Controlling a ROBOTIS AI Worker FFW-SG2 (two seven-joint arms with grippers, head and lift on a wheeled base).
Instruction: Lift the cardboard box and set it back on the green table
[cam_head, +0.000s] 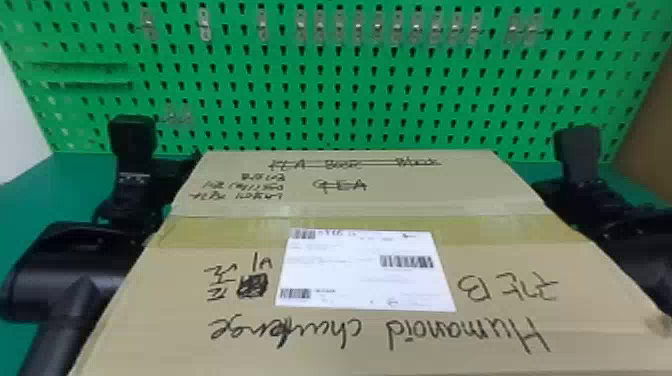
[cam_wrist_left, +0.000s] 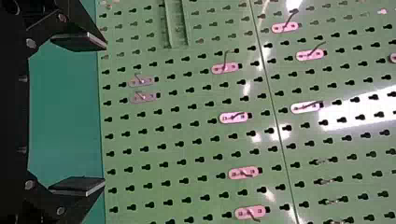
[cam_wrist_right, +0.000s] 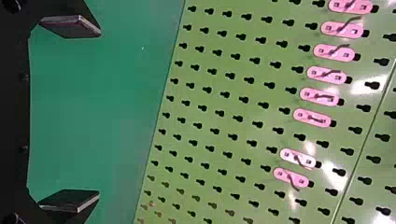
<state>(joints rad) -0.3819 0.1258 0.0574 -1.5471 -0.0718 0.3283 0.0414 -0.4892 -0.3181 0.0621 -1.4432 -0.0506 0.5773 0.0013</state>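
two black arms flank a large cardboard box (cam_head: 500, 260) in the head view, the left gripper (cam_head: 132, 137) beyond its left side and the right gripper (cam_head: 577, 147) beyond its right. the box sits between the arms, in the middle of the scene and reaching to the near edge, its broad top face up; its underside is hidden, so whether it touches the green counter (cam_head: 25, 200) cannot be told. a white shipping label (cam_head: 360, 280) lies on the top, just nearer than a yellowish strip of tape (cam_head: 225, 234) that crosses from left to right. black handwriting runs around the label, with some lines at the far end struck through. at the far side stands a green pegboard (cam_head: 325, 85), a row of small metal hooks (cam_head: 204, 25) along its upper part and two narrow green ledges (cam_head: 80, 66) toward its left. a pale wall (cam_head: 12, 100) shows at the far left and a brown surface (cam_head: 655, 100) at the far right.

in the left wrist view, the left gripper (cam_wrist_left: 105, 115) is spread wide, its two flat black fingers well apart with nothing between them but a view of the counter and the pegboard, where several hooks hang.

in the right wrist view, the right gripper (cam_wrist_right: 99, 113) is likewise spread, its fingers far from each other and pinching nothing, with the counter and the hook-lined pegboard behind.
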